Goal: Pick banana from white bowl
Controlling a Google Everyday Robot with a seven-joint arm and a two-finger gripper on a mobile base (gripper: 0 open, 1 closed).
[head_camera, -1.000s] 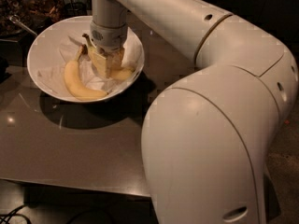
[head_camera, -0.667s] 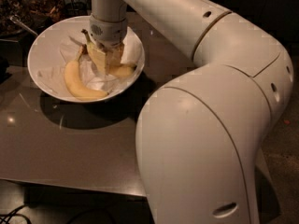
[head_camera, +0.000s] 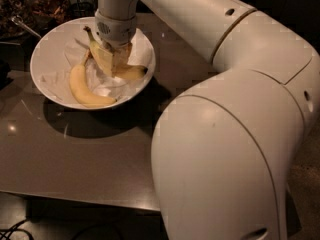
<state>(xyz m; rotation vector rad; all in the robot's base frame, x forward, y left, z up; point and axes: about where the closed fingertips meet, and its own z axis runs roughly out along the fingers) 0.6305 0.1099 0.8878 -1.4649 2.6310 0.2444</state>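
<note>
The gripper point(head_camera: 113, 60) is lowered into the white bowl point(head_camera: 42, 54), directly over the banana point(head_camera: 134, 73), whose dark tip is seen just right of it. The banana is gripped. A larger curved banana point(head_camera: 82, 90) is laid below-left of the gripper on crumpled paper point(head_camera: 104, 87).

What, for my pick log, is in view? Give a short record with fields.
bowl: white, lined with paper, on the table
claw: down inside the bowl, over the banana
banana: held in the claw, partly hidden by it
second banana: longer, curved, in the bowl beside the claw
</note>
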